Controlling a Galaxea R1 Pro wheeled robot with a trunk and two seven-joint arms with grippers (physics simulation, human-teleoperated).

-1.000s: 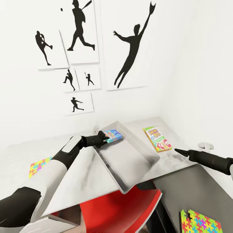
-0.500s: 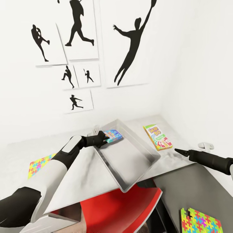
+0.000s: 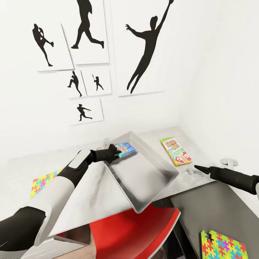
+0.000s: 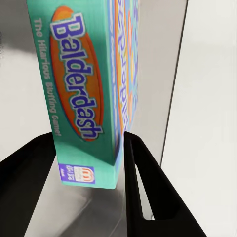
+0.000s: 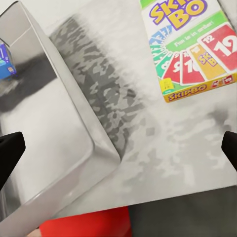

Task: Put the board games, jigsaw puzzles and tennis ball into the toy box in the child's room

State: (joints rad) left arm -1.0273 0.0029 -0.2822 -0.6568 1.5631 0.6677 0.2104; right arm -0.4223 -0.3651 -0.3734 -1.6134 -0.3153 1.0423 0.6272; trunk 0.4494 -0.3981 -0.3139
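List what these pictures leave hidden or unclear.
- Balderdash box: in the left wrist view the top edge cuts it off; its lower end shows between the left gripper's fingers.
- Puzzle on the dark grey tabletop: head view's bottom edge crops it.
- Right gripper: head view too small to judge its jaws.

A child's room in a home, rendered in simulation. White walls carry black silhouette posters [image 3: 144, 50] of ball players, and a grey table [image 3: 90, 194] in the corner holds a metal toy box [image 3: 144, 176], a Skip-Bo game [image 3: 175, 151] and a bright jigsaw [image 3: 43, 182]. A red chair [image 3: 133, 233] sits tucked under the table, and another jigsaw [image 3: 223, 246] lies lower down beside it.
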